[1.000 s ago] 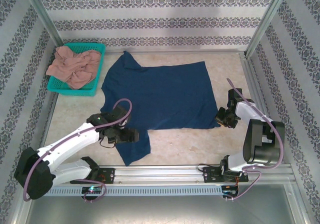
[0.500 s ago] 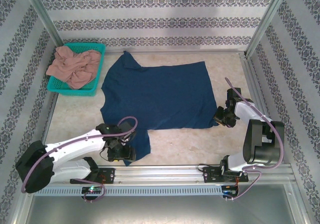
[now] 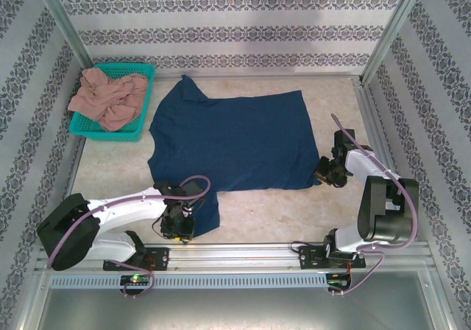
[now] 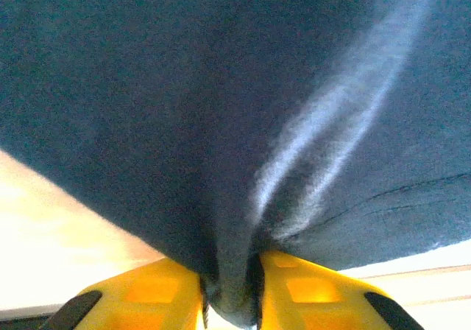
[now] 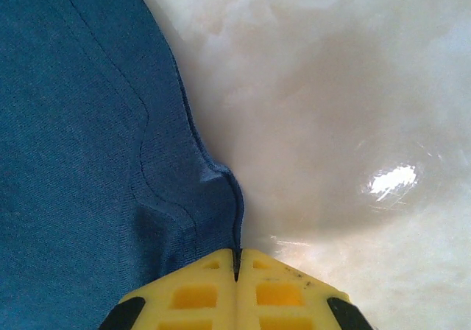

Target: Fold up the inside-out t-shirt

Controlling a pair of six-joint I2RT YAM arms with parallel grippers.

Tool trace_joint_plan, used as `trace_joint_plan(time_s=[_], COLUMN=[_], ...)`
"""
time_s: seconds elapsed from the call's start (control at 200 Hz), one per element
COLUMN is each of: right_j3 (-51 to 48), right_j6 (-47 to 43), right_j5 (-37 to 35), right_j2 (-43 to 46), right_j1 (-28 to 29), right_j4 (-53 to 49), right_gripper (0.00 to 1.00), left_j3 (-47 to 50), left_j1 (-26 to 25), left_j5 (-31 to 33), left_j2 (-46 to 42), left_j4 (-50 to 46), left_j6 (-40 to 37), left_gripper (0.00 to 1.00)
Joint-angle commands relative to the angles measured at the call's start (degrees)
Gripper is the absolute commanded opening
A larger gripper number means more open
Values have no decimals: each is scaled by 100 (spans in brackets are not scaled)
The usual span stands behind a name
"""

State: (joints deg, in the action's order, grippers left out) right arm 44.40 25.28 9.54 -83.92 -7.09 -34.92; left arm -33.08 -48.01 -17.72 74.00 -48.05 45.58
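Note:
The inside-out t-shirt [image 3: 235, 142] lies spread flat on the pale table, dark navy, with one sleeve reaching toward the near edge. My left gripper [image 3: 180, 228] sits at the tip of that near sleeve. In the left wrist view its yellow fingers [image 4: 162, 289] are shut on a bunched fold of the navy fabric [image 4: 184, 109]. My right gripper [image 3: 324, 174] rests at the shirt's near right corner. In the right wrist view the right gripper [image 5: 235, 271] is shut, with the hem edge [image 5: 234, 197] pinched between its yellow pads.
A teal basket [image 3: 110, 135] at the back left holds a pinkish-tan garment [image 3: 109, 98]. A metal rail [image 3: 243, 253] runs along the near edge. Patterned walls and metal posts enclose the table. Bare tabletop [image 3: 280, 212] lies between the shirt and the rail.
My left gripper slid down the sleeve toward the near edge and closed on the fabric at its tip. The right arm and most of the shirt stayed in place.

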Motion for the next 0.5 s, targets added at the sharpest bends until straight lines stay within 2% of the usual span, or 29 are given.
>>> trace_joint_plan(time_s=[0.0, 0.09, 0.225, 0.3, 0.39, 0.495], right_j3=[-76, -148, -329, -445, -397, -91], right_j6=[-69, -41, 93, 372, 521, 435], right_j5=[22, -50, -248, -60, -1, -226], right_j2=[103, 267, 770, 1079, 1308, 1325], right_j1=[85, 94, 64, 56, 43, 41], right_j4=[-66, -154, -519, -543, -599, -660], right_gripper=[0, 0, 0, 0, 0, 0], left_j3=[67, -29, -209, -359, -510, -938], left_j1=[-103, -103, -95, -13, 307, 1053], left_j5=[-38, 11, 34, 18, -160, -488], left_j2=[1, -391, -1212, -1665, -2057, -2022], left_j4=[495, 212, -368, -681, -751, -756], left_j6=[-80, 19, 287, 359, 283, -329], left_gripper=[11, 0, 0, 0, 0, 0])
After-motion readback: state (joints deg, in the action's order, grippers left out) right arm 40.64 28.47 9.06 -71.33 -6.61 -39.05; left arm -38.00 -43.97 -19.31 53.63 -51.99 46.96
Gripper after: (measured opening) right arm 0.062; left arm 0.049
